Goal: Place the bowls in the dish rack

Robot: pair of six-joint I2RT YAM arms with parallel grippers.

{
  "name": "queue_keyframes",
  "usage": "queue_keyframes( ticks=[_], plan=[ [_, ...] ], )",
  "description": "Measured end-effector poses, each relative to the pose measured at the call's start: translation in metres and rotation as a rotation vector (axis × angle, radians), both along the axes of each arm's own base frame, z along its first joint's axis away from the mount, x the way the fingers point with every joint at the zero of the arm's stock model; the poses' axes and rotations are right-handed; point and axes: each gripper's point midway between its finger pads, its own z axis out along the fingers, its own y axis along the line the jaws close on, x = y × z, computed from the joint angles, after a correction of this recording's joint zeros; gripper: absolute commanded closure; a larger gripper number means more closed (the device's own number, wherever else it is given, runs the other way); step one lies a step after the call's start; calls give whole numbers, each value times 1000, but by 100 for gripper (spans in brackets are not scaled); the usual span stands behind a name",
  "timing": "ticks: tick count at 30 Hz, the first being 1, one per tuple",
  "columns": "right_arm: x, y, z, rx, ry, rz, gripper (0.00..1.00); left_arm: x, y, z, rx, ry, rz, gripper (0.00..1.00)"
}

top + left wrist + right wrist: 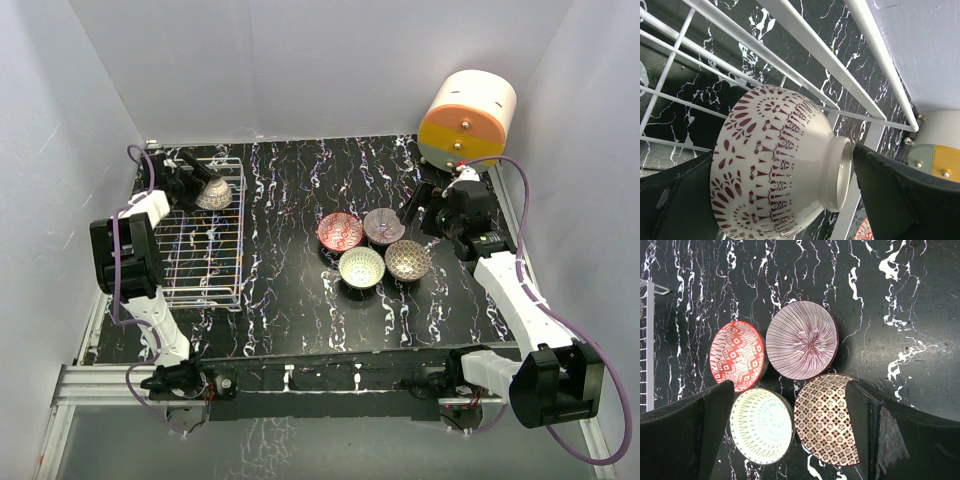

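Left pincer [198, 186] standing apart, flanking bowl [775, 160] lying tilted in dish rack [200, 262], far end. Risking fingers clipping it on retreat, rolling it. Right pincer [790, 410] apart, hovering over four bowls [801, 340], desk right.

White wire dish rack [200, 262] is set at table's [290, 180] left edge; patterned bowl [213, 195] is tipped sideways at rack's far end. Red bowl [340, 232], purple bowl [384, 226], green bowl [361, 267] & brown bowl [408, 260] are clustered upright, right of ctr.
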Motion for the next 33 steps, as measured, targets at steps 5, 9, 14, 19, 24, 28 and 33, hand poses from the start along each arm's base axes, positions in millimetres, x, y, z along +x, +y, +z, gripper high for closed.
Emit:
queue_keyframes(
  ticks=[5, 9, 14, 19, 24, 28, 33],
  plan=[
    [-1, -1, 2, -5, -8, 3, 2, 0, 0, 0, 29, 0, -16, 3],
    [-1, -1, 5, -6, -19, 4, 2, -3, 2, 0, 54, 21, -26, 3],
    [-2, -1, 5, -7, -18, 3, 1, -5, 3, 0, 73, 35, -40, 3],
    [-2, -2, 5, -9, -18, -1, 2, -4, 1, 0, 79, 19, -61, 3],
    [-1, -3, 4, -13, -18, -6, 2, -4, -10, 1, 37, -37, -120, 3],
    [-1, -3, 3, -15, -17, -9, 2, -4, -21, 3, -4, -82, -163, 3],
    [-2, -4, 4, -15, -19, -9, 2, -7, -33, 6, -72, -123, -201, 3]
  ],
)
